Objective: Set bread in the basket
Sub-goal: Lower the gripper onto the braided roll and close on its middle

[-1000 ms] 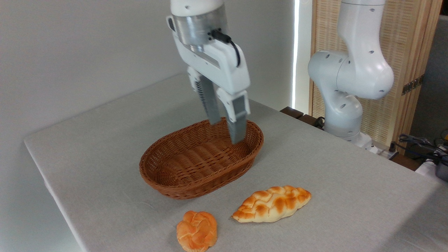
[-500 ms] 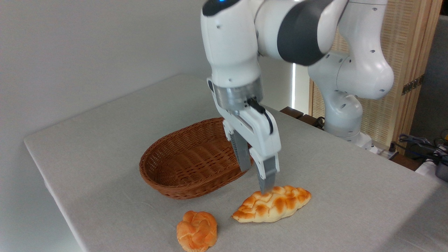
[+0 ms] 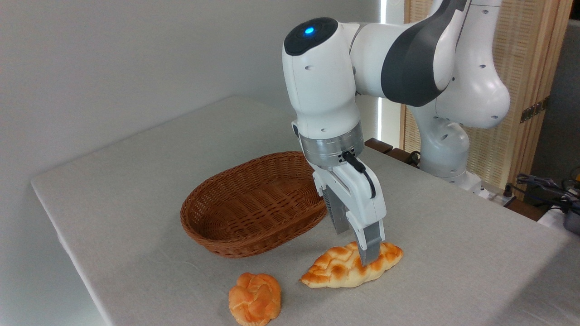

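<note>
Grasp step is underway, judging by the layout: gripper [image 3: 358, 249] is sitting low over the bread [image 3: 337, 271], fingers straddling the loaf across its right half. Near finger [image 3: 370, 244] is lying in front of the crust, tip at the loaf's upper surface or pressing slightly in; far finger is standing behind the loaf, left of the near one, showing plainly down to its tip. Claw is looking fully open, so the pads are not squeezing the bread yet.

Bread is lying flat on the table [image 3: 453, 253], front-right of the basket [image 3: 217, 226], near it but apart, long axis running lower-left to upper-right. Basket is standing empty, open side up, just left of the gripper. Small round bun [image 3: 254, 299] is sitting on the cloth left of the loaf, not touching it, not the target.

Next move is likely calling for closing firmly on the loaf, then lifting straight up enough to clear the basket rim, carrying left and back over the basket, and releasing. Grip is off-centre toward the right end, so the free left end may be sagging or swinging on the lift.
</note>
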